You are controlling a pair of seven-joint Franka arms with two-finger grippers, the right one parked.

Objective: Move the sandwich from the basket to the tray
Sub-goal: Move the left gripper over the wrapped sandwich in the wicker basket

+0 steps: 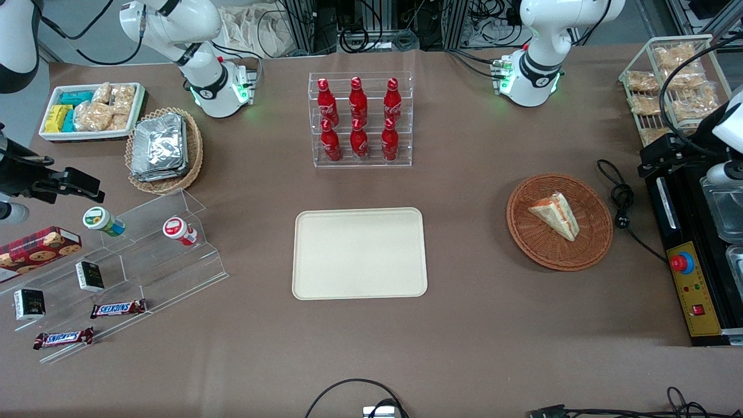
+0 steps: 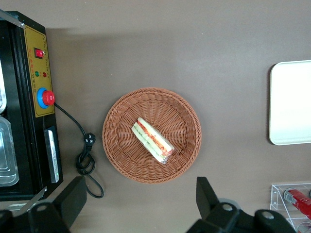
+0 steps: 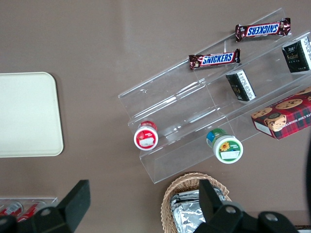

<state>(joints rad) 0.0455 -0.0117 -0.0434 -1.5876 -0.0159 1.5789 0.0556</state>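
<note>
Sandwich (image 1: 555,215) in basket (image 1: 592,247); tool (image 2: 138,201) above, open.

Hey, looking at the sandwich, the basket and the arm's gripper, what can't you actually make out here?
- Gripper: left wrist view shows its open fingers high above the basket; the frame edge cuts their bases.
- Sandwich: its underside is hidden by the basket in both views.
- Tray: partly cut off by the left wrist view's edge.

My gripper (image 2: 138,204) hangs above the table with fingers (image 2: 208,196) spread wide, clear of the basket (image 2: 151,135). The sandwich (image 2: 152,140) lies inside the basket. The tray (image 2: 290,103) sits well apart from the basket.
</note>
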